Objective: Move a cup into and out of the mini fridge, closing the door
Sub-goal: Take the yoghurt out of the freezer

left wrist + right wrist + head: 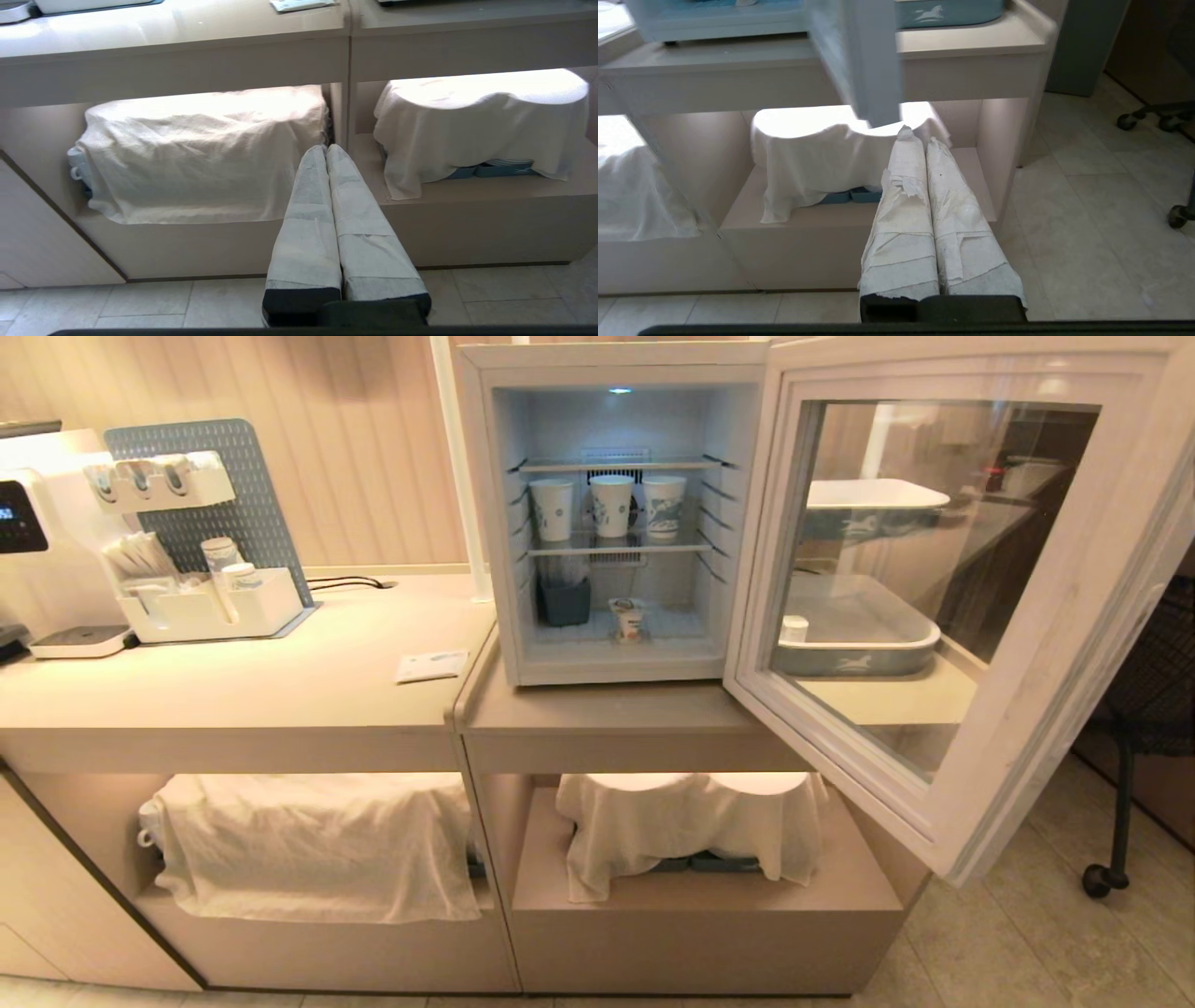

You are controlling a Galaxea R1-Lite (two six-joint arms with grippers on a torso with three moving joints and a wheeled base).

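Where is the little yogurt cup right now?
In the head view, the cup stands on the mini fridge floor, right of a dark bin, below three paper cups.

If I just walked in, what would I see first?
You would see the mini fridge on the counter with its door swung wide open to the right and its light on. Inside, three paper cups stand in a row on the middle shelf, and the cup sits beside a dark bin on the fridge floor. Under the counter, white cloths cover things on the low shelves.
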